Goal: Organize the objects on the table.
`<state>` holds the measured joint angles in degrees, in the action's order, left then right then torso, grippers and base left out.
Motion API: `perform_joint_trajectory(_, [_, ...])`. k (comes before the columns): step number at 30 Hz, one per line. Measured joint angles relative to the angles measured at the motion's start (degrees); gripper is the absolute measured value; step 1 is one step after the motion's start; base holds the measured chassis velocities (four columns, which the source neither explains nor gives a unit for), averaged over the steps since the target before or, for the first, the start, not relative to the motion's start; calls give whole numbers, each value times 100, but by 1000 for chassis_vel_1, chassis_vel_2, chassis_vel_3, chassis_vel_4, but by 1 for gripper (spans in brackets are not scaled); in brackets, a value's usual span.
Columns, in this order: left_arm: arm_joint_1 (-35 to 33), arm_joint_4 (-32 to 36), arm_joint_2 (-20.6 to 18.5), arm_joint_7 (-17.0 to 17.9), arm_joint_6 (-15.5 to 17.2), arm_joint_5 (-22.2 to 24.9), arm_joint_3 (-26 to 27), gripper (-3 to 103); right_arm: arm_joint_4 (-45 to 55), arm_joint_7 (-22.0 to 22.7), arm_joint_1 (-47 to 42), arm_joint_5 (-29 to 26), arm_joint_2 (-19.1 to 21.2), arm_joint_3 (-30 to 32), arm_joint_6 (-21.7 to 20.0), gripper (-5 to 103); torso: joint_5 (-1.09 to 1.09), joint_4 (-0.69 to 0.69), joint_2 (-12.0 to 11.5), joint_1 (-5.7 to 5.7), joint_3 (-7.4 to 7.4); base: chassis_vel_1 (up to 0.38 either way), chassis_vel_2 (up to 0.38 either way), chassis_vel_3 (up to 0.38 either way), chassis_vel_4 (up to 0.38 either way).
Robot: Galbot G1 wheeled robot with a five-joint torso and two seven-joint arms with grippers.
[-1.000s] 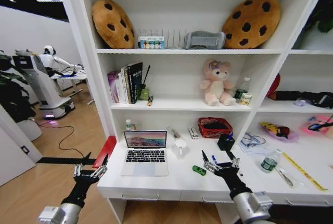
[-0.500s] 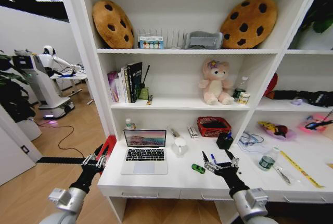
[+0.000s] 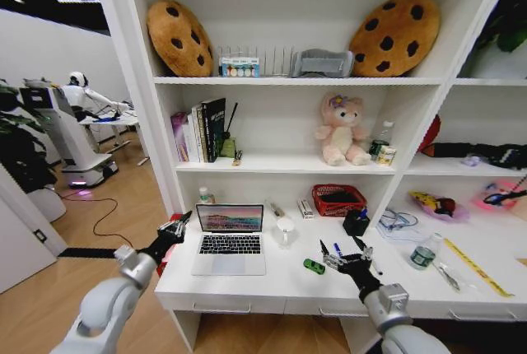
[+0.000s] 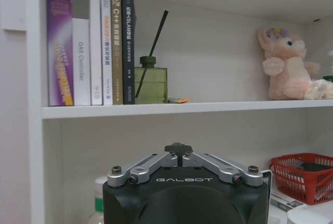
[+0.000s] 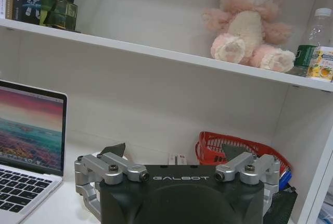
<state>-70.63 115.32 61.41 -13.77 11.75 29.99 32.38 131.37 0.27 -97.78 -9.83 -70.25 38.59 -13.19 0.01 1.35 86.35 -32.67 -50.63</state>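
Left arm raised and extended, left gripper (image 3: 176, 225) pinched closed off the desk's (image 3: 272, 280) left edge; right arm reaches over the front edge, right gripper (image 3: 344, 258) fingers spread above the desktop.

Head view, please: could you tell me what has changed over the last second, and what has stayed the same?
The left gripper has moved forward from near the long white desk's front corner, now beside the left edge of the open slim silver-white laptop, holding nothing. The right gripper stays open over the desk to the right of the tiny green toy car, its fingers either side of the blue pen. The desk's objects have not moved.
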Motion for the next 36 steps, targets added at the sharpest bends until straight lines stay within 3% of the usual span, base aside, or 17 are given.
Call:
perform_joint_trajectory(3, [475, -278, -77, -10, -45, -34, -314, 0, -34, 52, 5, -39, 140, -7, 0, 100, 0, -1, 0, 0, 0, 0, 0, 0, 0])
perform_joint_trajectory(4, [839, -562, -114, -137, -83, -64, -522, 0, -42, 73, 4, -69, 282, -7, -3, 100, 0, -1, 0, 0, 0, 0, 0, 0, 0])
perform_joint_trajectory(11, [1709, -1411, -119, -443, -131, -269, -1045, 0, -40, 152, 49, -201, 584, -1, -113, 100, -1, -2, 0, 0, 0, 0, 0, 0, 0])
perform_joint_trajectory(17, [1985, -1521, -213, -421, -42, -258, -1400, 0, -69, 154, -14, -212, 708, -35, -127, 100, 0, -2, 0, 1, 0, 0, 0, 0, 0])
perform_joint_trajectory(23, [2441, -1715, -410, -946, 236, -297, -1742, 0, -120, 121, -30, -145, 730, -104, -45, 100, -1, -2, 0, 1, 0, 0, 0, 0, 0])
perform_joint_trajectory(25, [2678, -1729, -466, -1078, 662, -335, -1923, 0, -147, 104, -8, -97, 656, -115, -8, 100, -1, -3, 0, 1, 0, 0, 0, 0, 0])
perform_joint_trajectory(28, [2782, -1729, -465, -1076, 905, -319, -1993, 0, -153, 85, -17, -76, 599, -115, 7, 100, 0, -2, 0, 1, 0, 0, 0, 0, 0])
perform_joint_trajectory(31, [3099, -1773, -330, -1018, 1746, -261, -2097, 0, -163, 49, -124, 11, 415, -104, 76, 100, 0, -1, 1, 1, 1, 0, 0, 0, 0])
perform_joint_trajectory(32, [3099, -1773, -330, -1018, 1746, -261, -2097, 0, -163, 49, -124, 11, 415, -104, 76, 100, 0, -1, 1, 1, 1, 0, 0, 0, 0])
perform_joint_trajectory(33, [3223, -1831, -245, -987, 2064, -260, -2124, 0, -163, 44, -159, 28, 375, -88, 98, 100, -1, -1, 1, 1, 0, 0, 0, 0, 0])
perform_joint_trajectory(35, [3267, -1855, -217, -981, 2183, -261, -2132, 0, -164, 43, -164, 31, 368, -82, 102, 100, -1, -1, 1, 1, 0, 0, 0, 0, 0])
perform_joint_trajectory(36, [3389, -1948, -119, -938, 2494, -269, -2167, 0, -163, 43, -167, 31, 364, -56, 109, 100, 0, -2, 1, 1, 0, 0, 0, 0, 0])
